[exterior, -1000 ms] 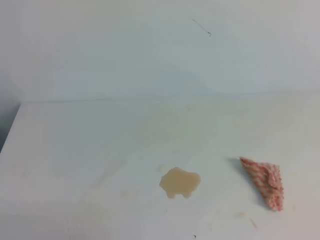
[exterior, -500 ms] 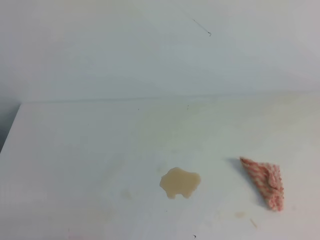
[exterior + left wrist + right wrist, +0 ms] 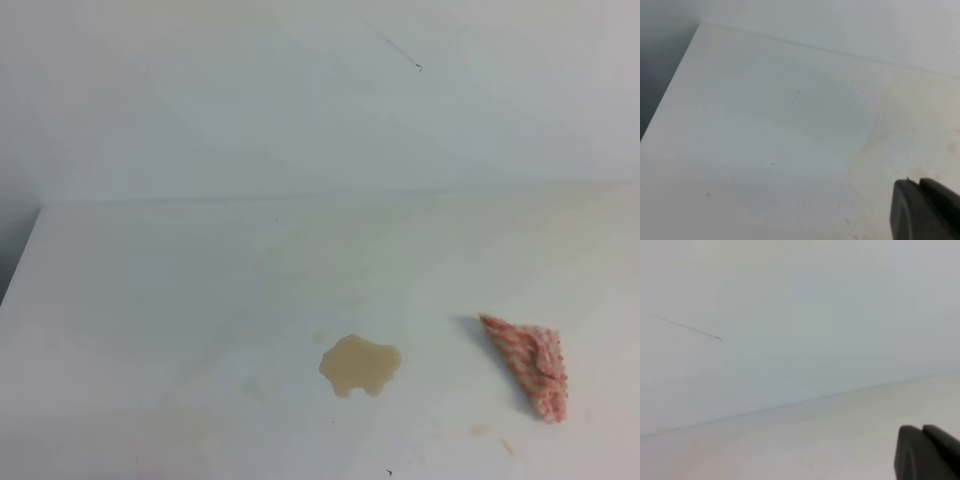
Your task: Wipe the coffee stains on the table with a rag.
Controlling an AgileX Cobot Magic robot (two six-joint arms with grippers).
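Note:
A light-tan coffee stain [image 3: 360, 365] with lobed edges lies on the white table [image 3: 150, 300], near the front centre. To its right, well apart from it, the red-and-white checked rag [image 3: 527, 365] lies crumpled with nothing touching it. Faint beige smears [image 3: 482, 429] mark the tabletop around them. Neither gripper shows in the exterior high view. In the left wrist view my left gripper [image 3: 919, 186] hangs above the table [image 3: 765, 140], its dark fingers pressed together and empty. My right gripper [image 3: 921, 430] is shut the same way, pointing toward the table's far edge [image 3: 805, 400].
A plain white wall [image 3: 300, 100] with a thin dark scratch [image 3: 400, 52] rises behind the table. The table's left edge [image 3: 22, 250] drops off to a dark floor. A yellowish tinge [image 3: 910, 135] covers the tabletop near the left gripper.

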